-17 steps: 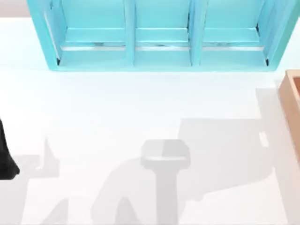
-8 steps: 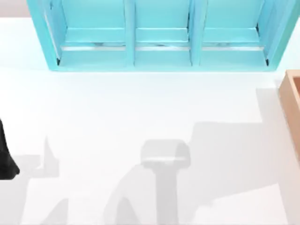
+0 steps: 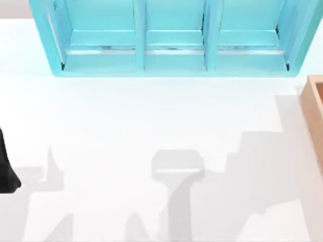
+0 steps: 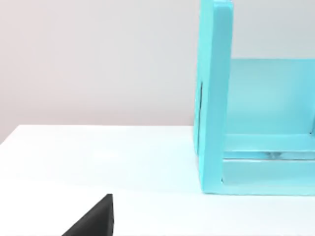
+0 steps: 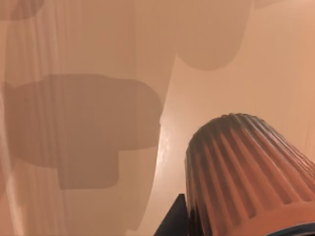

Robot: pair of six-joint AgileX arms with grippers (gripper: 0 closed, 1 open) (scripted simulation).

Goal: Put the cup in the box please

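The small copper-brown ribbed metallic-looking cup (image 5: 246, 172) is hanging close before the right wrist camera, over the tan light-wood surfaces of the thick-walled box (image 5: 88, 123), whose corner is showing at the table's right edge (image 3: 314, 101). Whether the right jaws are clenched on it I cannot tell. It is looking light, stiff and slightly slippery; gripping across the ribbed wall near the rim seems safest. The left arm (image 3: 6, 169) is sitting parked at the left edge.

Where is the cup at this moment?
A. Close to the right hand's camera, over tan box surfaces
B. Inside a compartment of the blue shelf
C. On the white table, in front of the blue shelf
A: in the right wrist view the ribbed copper-brown cup sits large against the tan surfaces of the box.
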